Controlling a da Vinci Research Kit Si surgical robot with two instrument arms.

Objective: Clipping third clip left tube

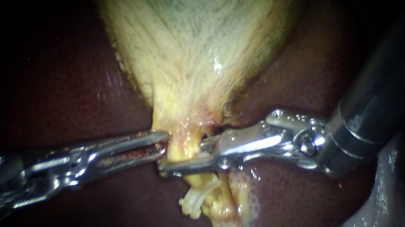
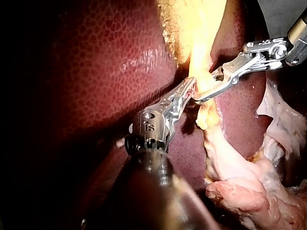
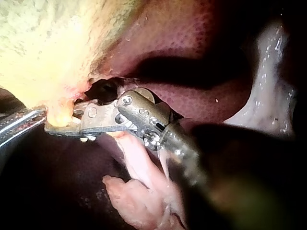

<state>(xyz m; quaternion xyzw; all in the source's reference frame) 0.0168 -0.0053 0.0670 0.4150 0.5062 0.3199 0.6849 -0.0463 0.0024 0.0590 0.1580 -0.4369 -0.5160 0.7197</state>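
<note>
End effector of my right instrument [image 1: 170, 164] is drawn narrow across the slim, glistening yellow tube [image 1: 190, 151]. One jaw lies on either side and both touch it, just below where the pale yellow, white-streaked gallbladder [image 1: 200, 31] tapers to a stalk (which of the tubes this is I cannot tell). Just under those jaws a small cluster of whitish clips [image 1: 193, 201] sits against the strand, which runs on down as pale pinkish tissue. The right shaft slants in from the upper right, its wrist bent so the jaws lie level. My left instrument [image 1: 163, 142] reaches in level from the left, its end effector clamped on the edge of the gallbladder's stalk, just above the right jaws. Dark red-brown liver [image 1: 63, 98] lies behind.
</note>
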